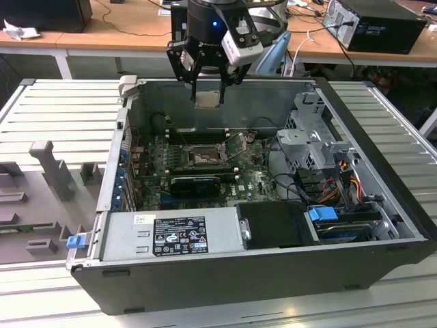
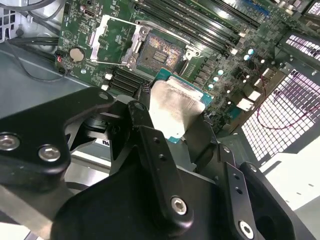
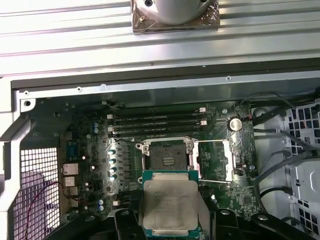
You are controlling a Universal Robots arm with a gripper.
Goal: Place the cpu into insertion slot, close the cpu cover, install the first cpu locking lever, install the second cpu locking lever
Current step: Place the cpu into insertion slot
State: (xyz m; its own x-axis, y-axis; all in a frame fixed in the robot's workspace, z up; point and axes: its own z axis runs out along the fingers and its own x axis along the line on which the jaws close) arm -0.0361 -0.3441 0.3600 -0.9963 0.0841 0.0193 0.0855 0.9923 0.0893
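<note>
**Hold in midair above the bared insertion slot [image 1: 203, 157]**

Black fingers of the gripper [image 1: 207, 94] are clenched on opposite edges of the cpu [image 1: 207, 100], which hangs level over the far side of the open computer case [image 1: 382, 205], well above the green motherboard [image 1: 256, 179]. Being slightly oblong, the chip has its long axis running up and down in the first wrist view. Its pale metal top faces up, and in the first wrist view its edges [image 3: 169, 202] run roughly parallel to those of the slot [image 3: 166, 157]. The cpu cover [image 3: 215, 160] lies swung open beside the slot, on the side toward the coin cell [image 3: 235, 123]. Long memory slots [image 3: 155, 122] run just past the socket. A boxy power supply [image 1: 171, 232] fills the case's near edge.
</note>
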